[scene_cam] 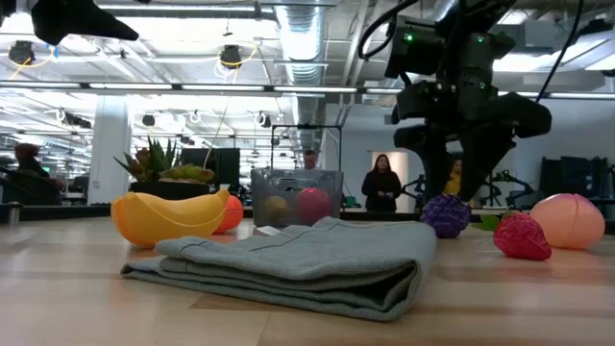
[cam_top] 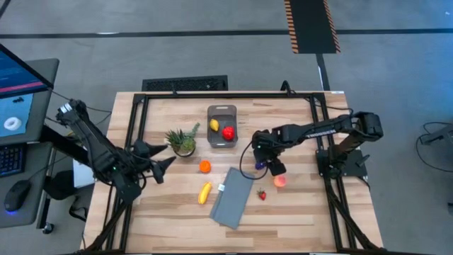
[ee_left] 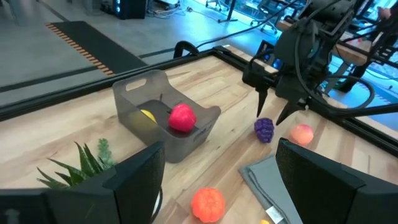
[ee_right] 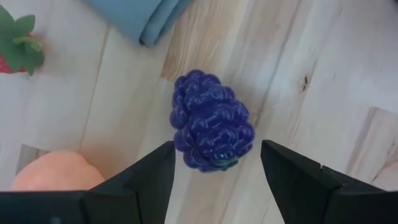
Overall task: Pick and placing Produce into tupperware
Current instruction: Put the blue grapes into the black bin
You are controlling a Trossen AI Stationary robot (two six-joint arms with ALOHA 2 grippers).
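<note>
The purple grapes (ee_right: pixel 211 121) lie on the bare wood, also seen in the low view as grapes (scene_cam: pixel 447 214). My right gripper (ee_right: pixel 217 168) hangs open just above them, pointing down, one finger on either side and neither touching. The clear-grey tub (cam_top: pixel 221 113) stands near the table's far edge and holds the yellow lemon (cam_top: pixel 214 125) and a red fruit (cam_top: pixel 228 132). Orange (cam_top: pixel 204 166), banana (cam_top: pixel 204 193), strawberry (cam_top: pixel 262 195) and peach (cam_top: pixel 280 181) rest on the table. My left gripper (cam_top: pixel 164 157) waits open, raised at the left, beside the potted succulent.
A spiky-leaved potted succulent stands left of the tub. A folded grey-blue cloth (cam_top: pixel 232 197) lies between the banana and the strawberry. Black frame rails (cam_top: pixel 138 120) border the table. People stand in the room beyond the far edge.
</note>
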